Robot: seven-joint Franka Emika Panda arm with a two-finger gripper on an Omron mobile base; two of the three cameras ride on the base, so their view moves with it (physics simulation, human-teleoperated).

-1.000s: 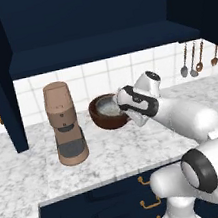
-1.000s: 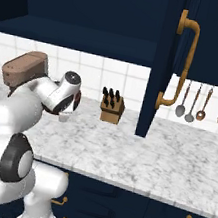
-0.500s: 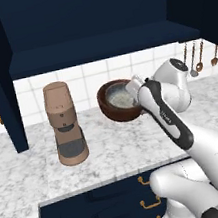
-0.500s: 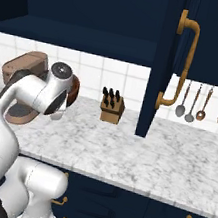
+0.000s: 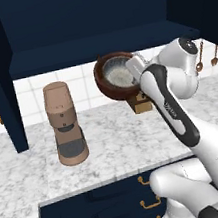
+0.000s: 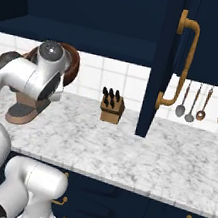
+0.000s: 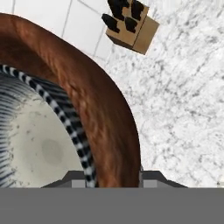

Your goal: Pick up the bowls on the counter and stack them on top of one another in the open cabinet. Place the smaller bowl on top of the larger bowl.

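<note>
The larger bowl [image 5: 105,85], reddish-brown, hangs tilted in the air just below the shelf edge of the open cabinet [image 5: 70,52], well above the counter [image 5: 111,136]. The smaller bowl [image 5: 117,74], grey with a pale inside, sits nested in it. My gripper [image 5: 133,69] is shut on the brown bowl's right rim. In the hand view the brown wall [image 7: 98,109] and the grey bowl's striped rim [image 7: 65,118] run between my fingertips [image 7: 111,178]. From the right base view only the brown bowl's edge [image 6: 72,67] shows behind my arm.
A brown coffee machine [image 5: 65,123] stands on the counter at the left. A knife block [image 6: 112,106] stands against the tiled wall under the bowl. The cabinet door [image 6: 162,64] with its brass handle stands open to the right, with hanging utensils [image 6: 193,103] beyond it.
My arm has lifted the brown bowl, with the grey one inside, from near the counter up to shelf height and a little to the right. Nothing else moved.
</note>
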